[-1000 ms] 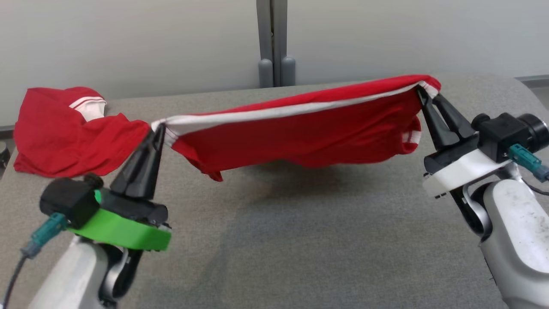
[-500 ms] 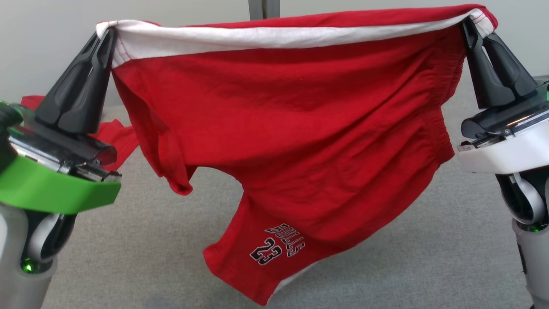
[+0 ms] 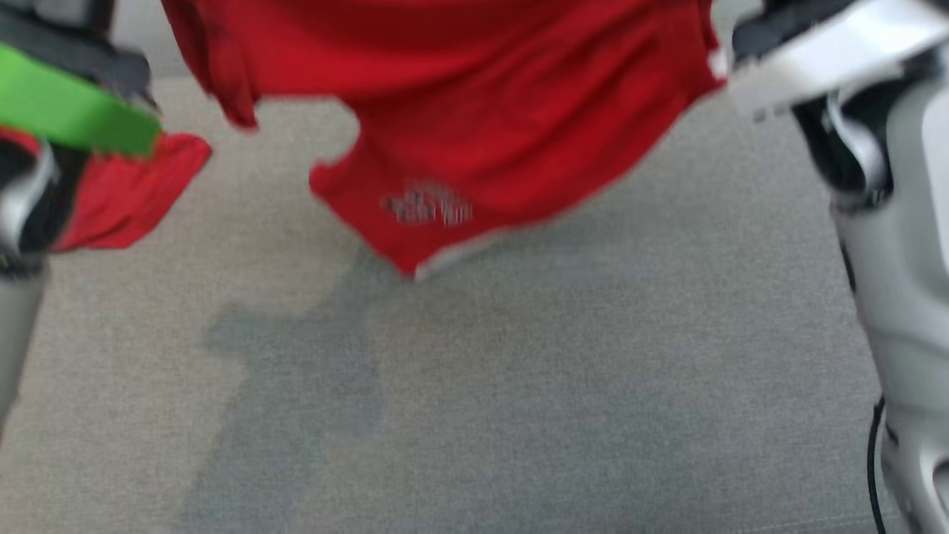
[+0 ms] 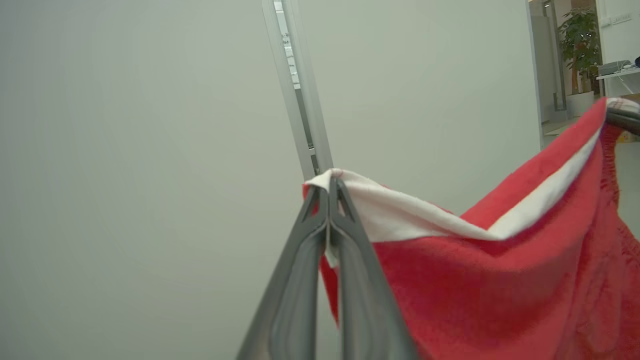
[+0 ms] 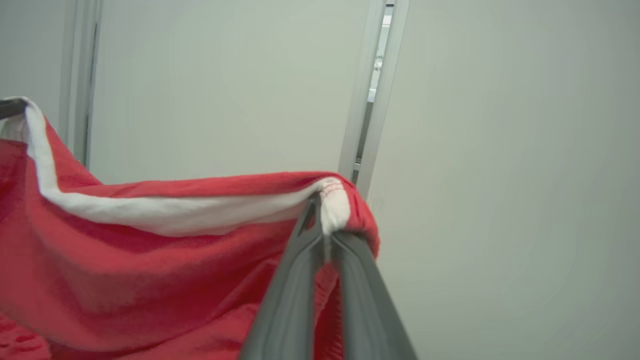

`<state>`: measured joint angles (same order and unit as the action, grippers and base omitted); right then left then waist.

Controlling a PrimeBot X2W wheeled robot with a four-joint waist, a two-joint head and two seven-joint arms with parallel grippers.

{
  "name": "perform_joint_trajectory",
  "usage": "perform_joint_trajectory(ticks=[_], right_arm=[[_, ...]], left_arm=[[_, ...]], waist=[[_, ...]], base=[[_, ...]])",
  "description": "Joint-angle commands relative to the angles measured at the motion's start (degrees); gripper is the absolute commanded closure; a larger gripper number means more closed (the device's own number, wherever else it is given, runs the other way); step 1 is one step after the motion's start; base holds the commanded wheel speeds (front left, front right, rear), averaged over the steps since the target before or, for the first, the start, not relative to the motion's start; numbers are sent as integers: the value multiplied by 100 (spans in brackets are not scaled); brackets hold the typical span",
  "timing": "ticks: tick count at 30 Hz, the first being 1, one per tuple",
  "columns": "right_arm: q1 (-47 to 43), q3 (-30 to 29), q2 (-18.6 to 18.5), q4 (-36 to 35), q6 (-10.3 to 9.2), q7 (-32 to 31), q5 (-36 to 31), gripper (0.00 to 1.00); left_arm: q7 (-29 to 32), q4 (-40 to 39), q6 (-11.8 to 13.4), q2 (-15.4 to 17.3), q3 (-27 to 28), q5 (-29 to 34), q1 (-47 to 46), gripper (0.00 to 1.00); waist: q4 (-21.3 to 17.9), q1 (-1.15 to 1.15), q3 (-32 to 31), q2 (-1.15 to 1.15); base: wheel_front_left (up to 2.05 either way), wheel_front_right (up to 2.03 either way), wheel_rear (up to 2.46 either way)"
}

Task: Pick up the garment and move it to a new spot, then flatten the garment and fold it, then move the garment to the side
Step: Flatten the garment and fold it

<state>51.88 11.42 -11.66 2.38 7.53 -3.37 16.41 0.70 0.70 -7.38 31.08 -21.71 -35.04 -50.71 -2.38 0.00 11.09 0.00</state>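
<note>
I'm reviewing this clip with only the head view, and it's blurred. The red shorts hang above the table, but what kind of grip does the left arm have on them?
Observer: The left gripper has its jaws shut on the leg-hem end of the white side stripe of the shorts.
Operator: And the right?
Observer: The right gripper is shut on the waist end of the stripe, with fabric bunched over its tip.
Operator: Is the stripe taut?
Observer: Not quite. It sags slightly between the two grips.
</note>
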Motion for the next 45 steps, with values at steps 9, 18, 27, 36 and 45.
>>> perform_joint_trajectory(ticks=[9, 18, 27, 36, 45], right_arm=[[2311, -120, 607, 2417, -8, 1589, -1253, 100], [1849, -126, 810, 2798, -8, 1857, -1539, 100], [-1, 125, 544, 1631, -8, 1861, -1021, 100], [-2148, 89, 485, 665, -8, 1862, -704, 100], [-4338, -15, 656, -386, -8, 1768, -580, 100]], left_arm=[[-1129, 1957, -16, -378, -534, 369, -2306, 100], [-1579, 2333, -10, -650, -1085, -198, -2005, 100], [-1590, 873, -11, -587, -463, -411, -69, 100], [-1592, -284, -11, -711, -120, -309, 2358, 100], [-1590, -1204, 101, -643, 105, -157, 4412, 100]], waist=[[-147, 0, 1635, 0], [7, 0, 2012, 0], [56, 0, 1629, 0], [109, 0, 716, 0], [116, 0, -262, 0]], base=[[0, 0, 0], [0, 0, 0], [0, 0, 0], [0, 0, 0], [0, 0, 0]])
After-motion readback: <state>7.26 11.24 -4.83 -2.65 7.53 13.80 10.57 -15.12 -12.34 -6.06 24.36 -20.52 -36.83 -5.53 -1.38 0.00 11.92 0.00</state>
